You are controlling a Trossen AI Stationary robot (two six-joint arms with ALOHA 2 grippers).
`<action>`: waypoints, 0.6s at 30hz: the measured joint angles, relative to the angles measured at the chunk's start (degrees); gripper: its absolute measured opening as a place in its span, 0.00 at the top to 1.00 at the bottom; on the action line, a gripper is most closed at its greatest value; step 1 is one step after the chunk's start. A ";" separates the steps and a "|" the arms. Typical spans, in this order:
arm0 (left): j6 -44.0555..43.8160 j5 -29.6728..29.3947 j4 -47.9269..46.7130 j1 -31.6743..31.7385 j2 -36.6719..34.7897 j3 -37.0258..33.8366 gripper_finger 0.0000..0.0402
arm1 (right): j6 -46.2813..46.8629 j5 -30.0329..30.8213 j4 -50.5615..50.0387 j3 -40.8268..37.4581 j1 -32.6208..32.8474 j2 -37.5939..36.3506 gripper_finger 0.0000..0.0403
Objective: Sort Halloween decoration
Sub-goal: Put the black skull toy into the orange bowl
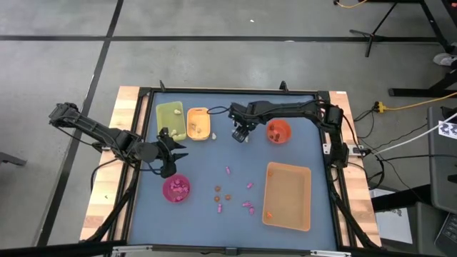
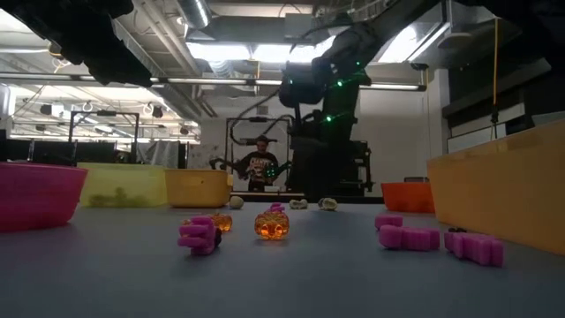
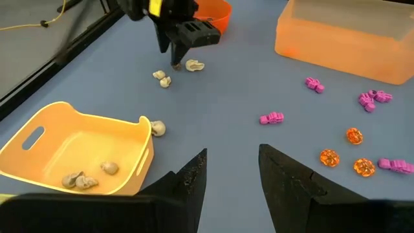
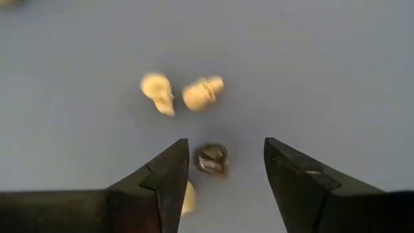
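Partly sorted: my right gripper (image 4: 223, 178) hangs jaws apart over a dark grey trinket (image 4: 211, 159), cream skulls (image 4: 158, 92) at eleven o'clock. Pink trinkets (image 1: 248, 207) and orange ones (image 1: 223, 194) lie loose mid-table. Left gripper (image 3: 233, 178), open, waits beside the yellow tray (image 3: 65, 139); its wrist view shows skulls inside.

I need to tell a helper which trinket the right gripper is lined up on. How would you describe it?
Find the red bowl at the table's far side; the right gripper hangs open beside it. Between its fingers lies one dark grey trinket, the only dark piece among cream-white skulls.
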 joint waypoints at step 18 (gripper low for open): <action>0.02 0.00 0.02 -0.01 0.00 0.00 0.69 | 1.90 0.01 6.18 -5.52 0.02 -0.09 0.51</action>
